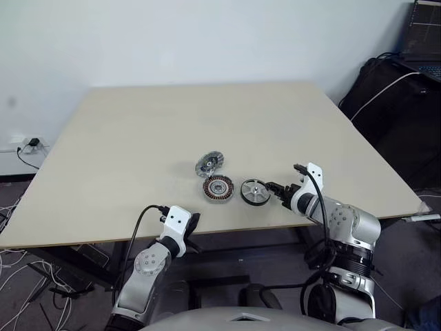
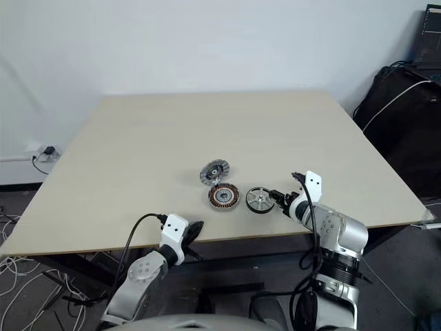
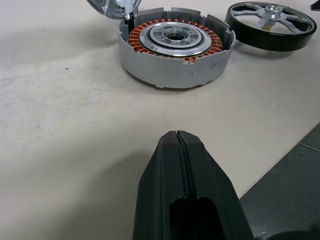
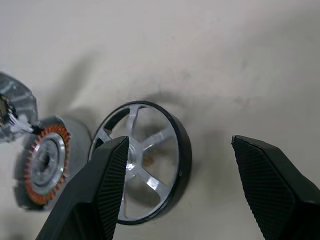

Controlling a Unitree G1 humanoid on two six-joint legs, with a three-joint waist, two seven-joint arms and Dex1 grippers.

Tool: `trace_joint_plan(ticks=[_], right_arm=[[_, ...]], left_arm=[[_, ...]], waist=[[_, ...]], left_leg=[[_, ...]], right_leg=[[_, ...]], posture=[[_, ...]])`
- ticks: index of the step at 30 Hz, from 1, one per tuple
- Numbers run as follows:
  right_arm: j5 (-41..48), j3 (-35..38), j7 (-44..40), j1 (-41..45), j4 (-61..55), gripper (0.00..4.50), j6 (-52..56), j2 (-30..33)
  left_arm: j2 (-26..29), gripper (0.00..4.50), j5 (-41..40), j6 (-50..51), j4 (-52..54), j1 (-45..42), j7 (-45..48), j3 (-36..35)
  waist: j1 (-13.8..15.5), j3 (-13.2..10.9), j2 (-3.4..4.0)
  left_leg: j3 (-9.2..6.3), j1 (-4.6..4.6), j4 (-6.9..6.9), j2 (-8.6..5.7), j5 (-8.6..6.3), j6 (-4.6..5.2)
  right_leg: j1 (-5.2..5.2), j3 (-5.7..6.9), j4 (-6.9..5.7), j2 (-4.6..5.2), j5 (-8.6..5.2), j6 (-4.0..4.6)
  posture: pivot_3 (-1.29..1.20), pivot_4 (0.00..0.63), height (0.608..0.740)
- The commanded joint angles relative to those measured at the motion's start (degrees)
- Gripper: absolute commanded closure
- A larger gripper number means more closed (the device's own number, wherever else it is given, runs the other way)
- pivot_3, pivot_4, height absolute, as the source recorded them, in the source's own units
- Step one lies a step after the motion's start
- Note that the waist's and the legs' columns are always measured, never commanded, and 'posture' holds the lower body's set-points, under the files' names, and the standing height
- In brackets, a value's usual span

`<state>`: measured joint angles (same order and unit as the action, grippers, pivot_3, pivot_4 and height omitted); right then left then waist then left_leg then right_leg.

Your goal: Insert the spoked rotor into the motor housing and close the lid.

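Beige and bare, the wooden tabletop [image 1: 138,138] carries three motor parts near its front edge. At the left, the left gripper [image 1: 193,222] reaches just inside that edge with its two black fingers pressed together on nothing, aimed at the parts. Ahead of it, the round grey metal lid [image 1: 209,163] stands tilted, ribbed face and dark hub showing; its lower edge seems to lean on the housing's far rim, though the contact is hard to judge. Just nearer sits the motor housing [image 1: 218,188], a flat grey metal cup lying open side up, copper-brown windings ringing a pale centre. Beside it to the right, apart by a narrow gap, the spoked rotor [image 1: 255,192], a dark-rimmed wheel with silver spokes, lies flat, hub axis pointing up. Farther right, the right gripper [image 1: 277,191] stands spread wide and empty beside the rotor's rim.
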<state>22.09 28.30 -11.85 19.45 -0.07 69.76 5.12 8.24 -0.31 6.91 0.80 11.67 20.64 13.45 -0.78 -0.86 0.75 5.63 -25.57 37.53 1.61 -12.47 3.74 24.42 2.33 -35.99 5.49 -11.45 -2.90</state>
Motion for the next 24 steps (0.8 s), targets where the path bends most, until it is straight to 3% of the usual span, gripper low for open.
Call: trace_joint_plan(ticks=[1,21,24], right_arm=[[2.7,1.8,1.2,2.0,1.1,0.99,0.9,-0.7],[9.4,4.7,4.2,3.4,7.6,0.99,3.1,-2.3],[10.4,5.8,4.8,3.1,7.6,1.62,3.7,-2.5]], left_arm=[[0.1,4.50,-0.4,0.1,3.3,0.0,-0.1,0.0],[-0.1,4.50,-0.3,1.5,5.3,0.6,-1.1,-0.2],[-0.1,4.50,-0.3,1.5,5.2,0.5,-1.1,-0.2]], waist=[[0.0,0.0,0.04],[-0.2,0.1,0.16],[-0.3,0.1,0.17]], left_leg=[[0.00,0.00,0.00,0.00,0.00,0.00],[0.00,0.00,0.00,0.00,0.00,0.01],[0.00,0.00,-0.01,0.00,0.00,0.01]], right_leg=[[0.00,0.00,0.00,0.00,0.00,0.00],[0.00,-0.01,0.01,0.01,-0.01,-0.02],[0.00,-0.01,0.01,0.01,-0.01,-0.02]], posture=[[0.00,0.000,0.740],[0.00,0.000,0.740],[0.00,0.000,0.740]])
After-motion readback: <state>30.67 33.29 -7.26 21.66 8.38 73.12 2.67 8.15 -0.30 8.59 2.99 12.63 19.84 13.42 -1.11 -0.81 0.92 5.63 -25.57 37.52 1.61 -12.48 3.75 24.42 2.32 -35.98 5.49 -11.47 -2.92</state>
